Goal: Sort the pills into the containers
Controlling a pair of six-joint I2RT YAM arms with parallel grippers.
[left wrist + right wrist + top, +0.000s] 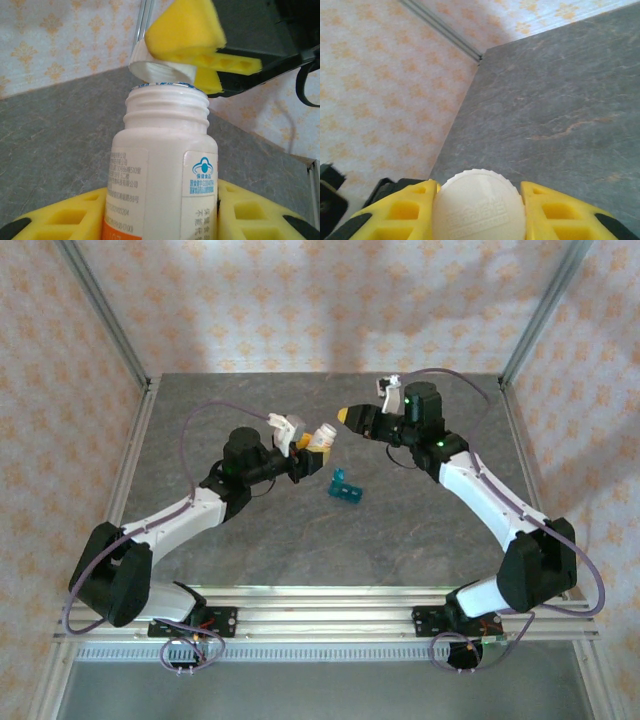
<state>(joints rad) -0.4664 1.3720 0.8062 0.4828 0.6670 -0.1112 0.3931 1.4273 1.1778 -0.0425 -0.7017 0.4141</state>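
Top view: pill box (pixel 345 486) is found near the middle of the surface (pixel 250 535). Judged light, stiff and slippery, it is best taken across its long walls. Left wrist: uncapped bottle (pixel 160 165) is clamped in the left pincer (pixel 160 222). Right wrist: cap (pixel 480 200) is pinched by the right pincer (pixel 480 217).

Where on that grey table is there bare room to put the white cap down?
Two bare patches on the table: the far-left corner by the back wall, and the wide stretch between the teal pill box and the front rail. The middle is crowded: bottle, cap and pill box close together.
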